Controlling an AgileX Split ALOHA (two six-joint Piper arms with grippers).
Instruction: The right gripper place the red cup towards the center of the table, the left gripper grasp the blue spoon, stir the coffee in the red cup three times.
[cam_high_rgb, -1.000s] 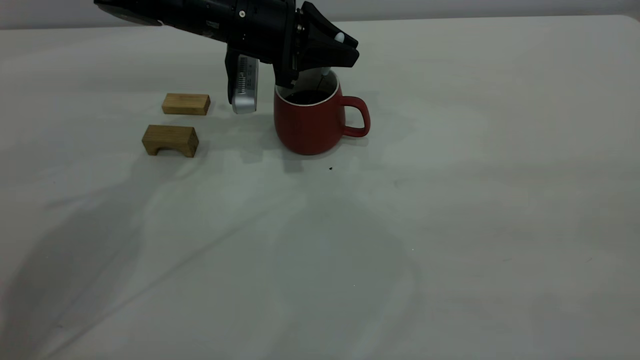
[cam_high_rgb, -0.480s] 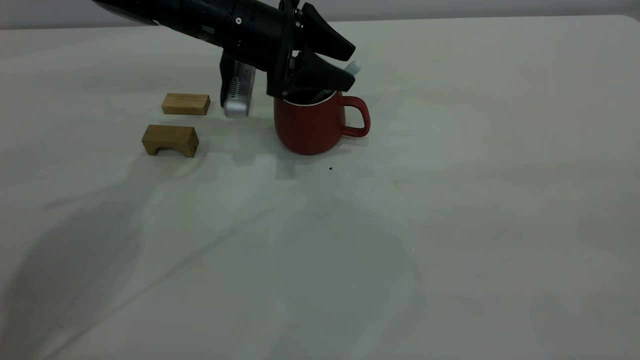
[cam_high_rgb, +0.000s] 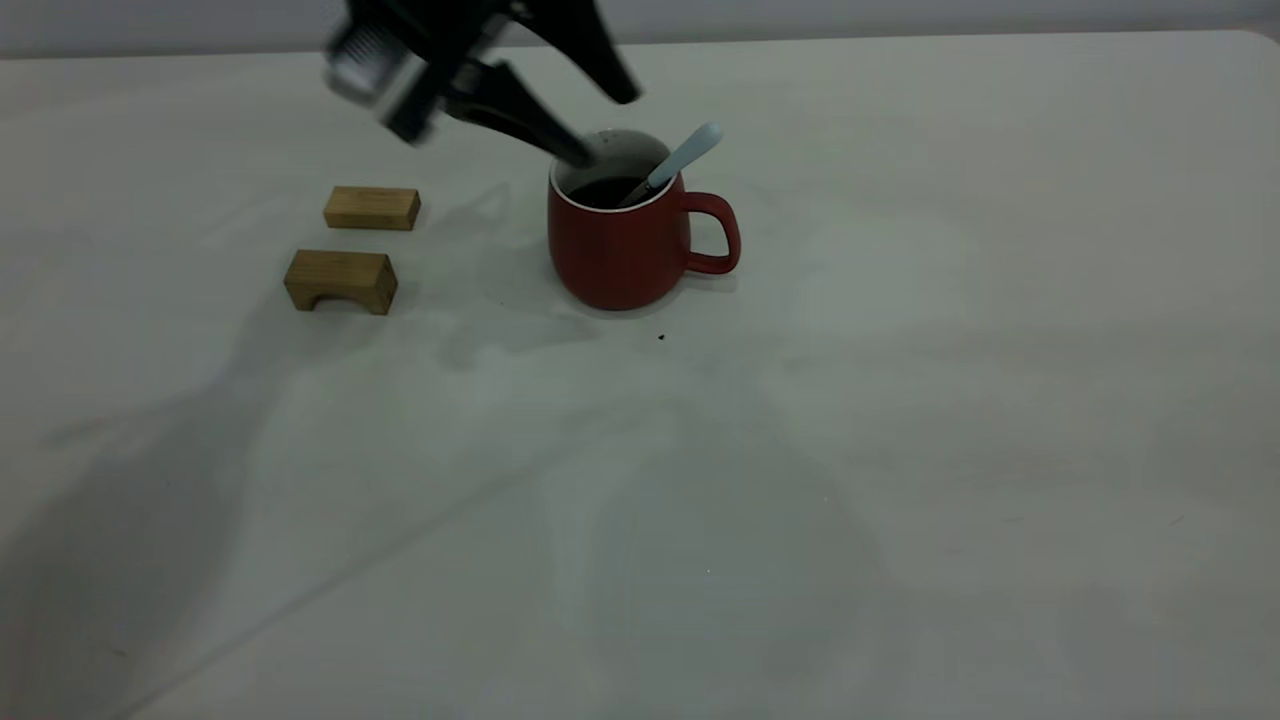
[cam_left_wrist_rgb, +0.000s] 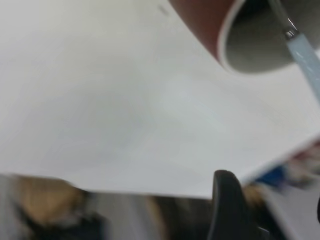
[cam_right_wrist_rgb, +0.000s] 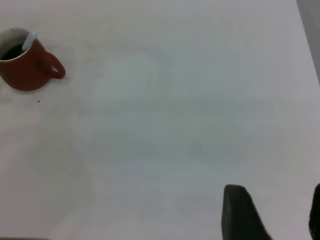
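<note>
The red cup (cam_high_rgb: 620, 250) stands on the table (cam_high_rgb: 900, 420) left of centre, handle pointing right, with dark coffee (cam_high_rgb: 608, 192) inside. The blue spoon (cam_high_rgb: 685, 155) leans in it, its pale handle sticking out over the rim on the handle side. Just above and left of the rim, my left gripper (cam_high_rgb: 607, 127) hangs open and holds nothing. In the left wrist view the cup (cam_left_wrist_rgb: 205, 20) and spoon (cam_left_wrist_rgb: 305, 55) lie ahead of the open left gripper (cam_left_wrist_rgb: 272, 200). My right gripper (cam_right_wrist_rgb: 277, 212) is open, far from the cup (cam_right_wrist_rgb: 27, 72) and spoon (cam_right_wrist_rgb: 29, 41).
Two wooden blocks lie left of the cup: a flat one (cam_high_rgb: 372, 208) and an arch-shaped one (cam_high_rgb: 340, 280) nearer the front. A tiny dark speck (cam_high_rgb: 661, 337) sits in front of the cup.
The left gripper opened, let go of the spoon and rose up and to the left. The spoon now rests against the cup's rim. The cup has not moved.
</note>
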